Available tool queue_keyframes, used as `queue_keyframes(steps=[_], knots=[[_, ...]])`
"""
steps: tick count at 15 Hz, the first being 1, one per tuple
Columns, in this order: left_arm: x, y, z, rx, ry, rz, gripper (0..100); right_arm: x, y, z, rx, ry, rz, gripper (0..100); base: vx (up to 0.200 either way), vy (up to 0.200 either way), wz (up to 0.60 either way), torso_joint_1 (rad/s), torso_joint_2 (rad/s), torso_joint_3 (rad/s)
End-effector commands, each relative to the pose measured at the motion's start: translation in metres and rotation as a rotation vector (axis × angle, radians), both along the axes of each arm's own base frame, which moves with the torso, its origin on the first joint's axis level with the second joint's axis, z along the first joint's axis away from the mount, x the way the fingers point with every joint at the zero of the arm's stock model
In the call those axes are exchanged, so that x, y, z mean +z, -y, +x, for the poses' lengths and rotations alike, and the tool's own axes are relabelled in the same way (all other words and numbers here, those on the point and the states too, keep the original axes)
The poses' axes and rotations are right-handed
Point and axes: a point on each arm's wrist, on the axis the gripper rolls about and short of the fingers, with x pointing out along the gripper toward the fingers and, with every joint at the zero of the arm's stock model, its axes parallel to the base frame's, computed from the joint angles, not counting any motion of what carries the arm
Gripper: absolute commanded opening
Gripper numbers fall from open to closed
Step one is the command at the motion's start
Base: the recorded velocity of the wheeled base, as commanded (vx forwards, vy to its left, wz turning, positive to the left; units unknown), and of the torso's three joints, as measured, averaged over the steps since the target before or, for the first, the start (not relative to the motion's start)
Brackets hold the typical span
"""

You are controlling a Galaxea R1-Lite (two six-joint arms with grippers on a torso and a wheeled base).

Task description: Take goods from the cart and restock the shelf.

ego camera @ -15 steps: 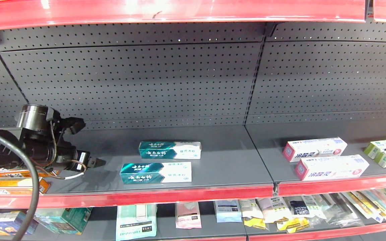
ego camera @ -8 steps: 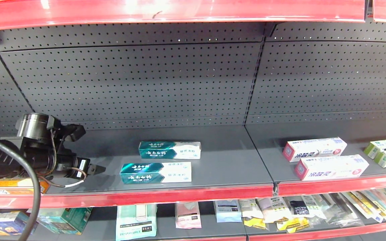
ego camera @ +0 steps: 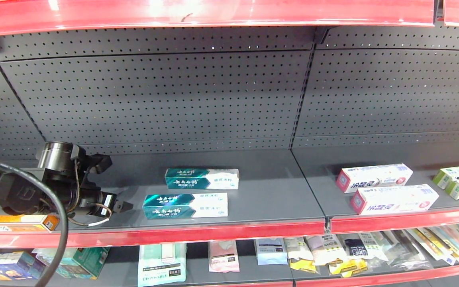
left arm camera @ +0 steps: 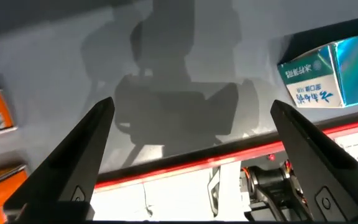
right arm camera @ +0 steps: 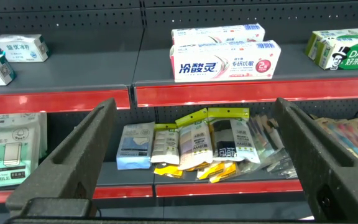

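Two teal-and-white toothpaste boxes lie on the grey shelf (ego camera: 269, 187), one behind (ego camera: 201, 178) and one nearer the red front edge (ego camera: 185, 205). My left gripper (ego camera: 125, 206) hangs low over the shelf just left of the front box, open and empty. In the left wrist view my left gripper (left arm camera: 191, 155) has its fingers spread wide over bare shelf, with the end of a teal box (left arm camera: 328, 74) beyond one finger. My right gripper (right arm camera: 191, 162) is open and empty, out in front of the shelf and facing the red-and-white boxes (right arm camera: 225, 61).
Orange boxes (ego camera: 14, 223) lie at the shelf's left end under my left arm. Two red-and-white boxes (ego camera: 395, 198) and green boxes (ego camera: 458, 172) occupy the right bay. The lower shelf holds packets (ego camera: 317, 249) and sachets (ego camera: 161, 263). Pegboard backs the shelf.
My left arm has dropped lower and shifted right, bringing its open gripper closer to the front teal box. The boxes have not moved.
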Motion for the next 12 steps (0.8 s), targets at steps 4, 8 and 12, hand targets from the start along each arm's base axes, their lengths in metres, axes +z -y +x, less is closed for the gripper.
queue_keyframes(steps=[4,8,12], knots=[[-0.010,0.011,0.010,-0.035,0.010,0.000,100,0.000,0.000,0.000,0.000,0.000,0.000,100,0.000,0.000,0.00,0.000,0.00,0.000],[-0.011,0.011,0.011,-0.037,0.010,0.000,100,0.000,0.000,0.000,0.000,0.000,0.000,100,0.000,0.000,0.00,0.000,0.00,0.000],[-0.010,0.016,0.015,-0.050,0.026,-0.001,100,0.000,0.000,0.000,0.000,0.000,0.000,100,0.000,0.000,0.00,0.000,0.00,0.000]])
